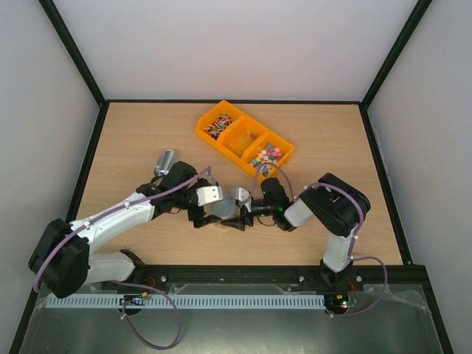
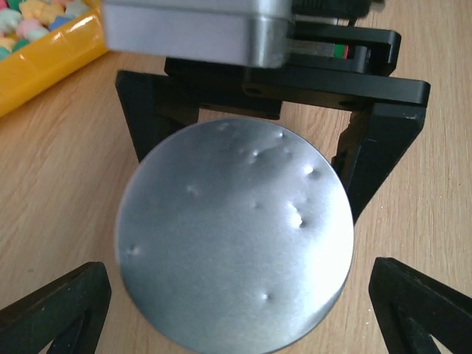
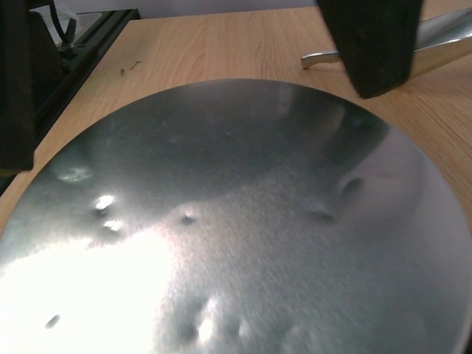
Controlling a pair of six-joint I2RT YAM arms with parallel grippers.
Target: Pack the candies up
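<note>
Candies (image 1: 267, 155): they sit in the yellow bin (image 1: 203, 133) at the upper centre of the top view, one kind per compartment. Red-white-dark pieces are at the upper-left end, amber ones in the middle, and pastel cubes at the lower-right end.
Bin axis: its long side runs diagonally from upper left to lower right, with the pastel end pointing toward the grippers.
Direction from the fingers: both grippers meet at the centre of the top view, and the candies lie up and to the right of them, near but apart.
Nearer arm: the right one, since its wrist is just below the pastel compartment.
Left gripper (image 2: 236, 313): its fingers are spread wide. The tips show in the lower corners of its wrist view, and neither presses the grey disc (image 2: 236, 236).
Right gripper (image 2: 258, 177): its jaws are set wide, with a finger against each side of the disc's rim, so it looks clamped on the disc.
Scoop (image 1: 166, 162): it lies on the table (image 1: 332, 133) up and to the left of the left wrist, untouched.
Step judged: no candy is out of the bin yet. The left arm is free and is the one nearer the scoop.
Risk: the disc between the grippers blocks the right wrist view of the bin.
</note>
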